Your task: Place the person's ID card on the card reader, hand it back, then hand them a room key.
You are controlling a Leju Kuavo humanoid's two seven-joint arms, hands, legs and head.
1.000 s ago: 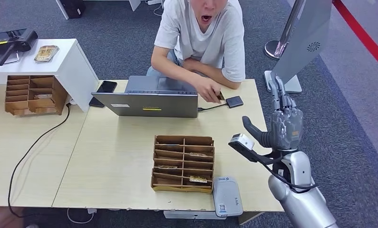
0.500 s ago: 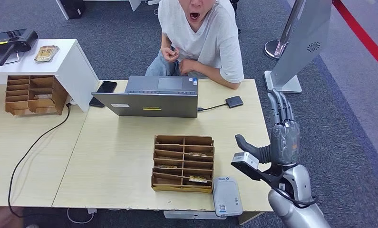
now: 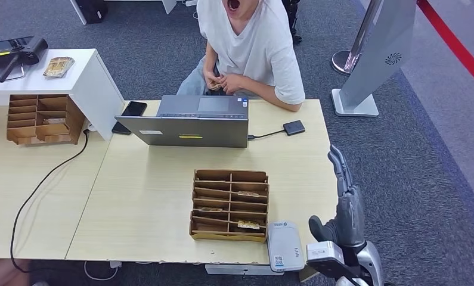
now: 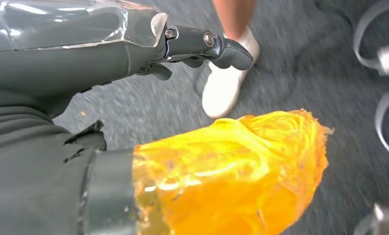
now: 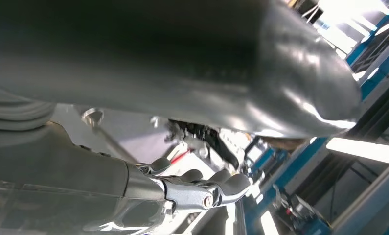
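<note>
Right hand (image 3: 347, 208): raised at the near right corner of the table (image 3: 145, 202), fingers nearly straight and close together, holding nothing; nearest hand to the work. Left hand (image 4: 133, 49): seen from its wrist camera over grey carpet, dark fingers lightly curled, nothing visibly in them; whether it is fully released cannot be told. ID card: apparently with the person (image 3: 252, 53) seated at the far edge, whose hands (image 3: 222, 82) are drawn together at the chest around something small; the card itself is too small to make out. Card reader (image 3: 285, 245): pale grey box at the near edge, just beside the right hand on its inner side, long axis running away from the robot. Judged relation for the coming move: the card lies well away, forward and left of the right hand, across the table; the reader lies close by. Cardboard organiser (image 3: 229, 204): touching or just beside the reader, several slots holding small flat cards, likely room keys; other slots empty. Second organiser (image 3: 40, 119): far left, mostly empty. Also present: laptop (image 3: 189, 122), small black box (image 3: 294, 127) on a cable
</note>
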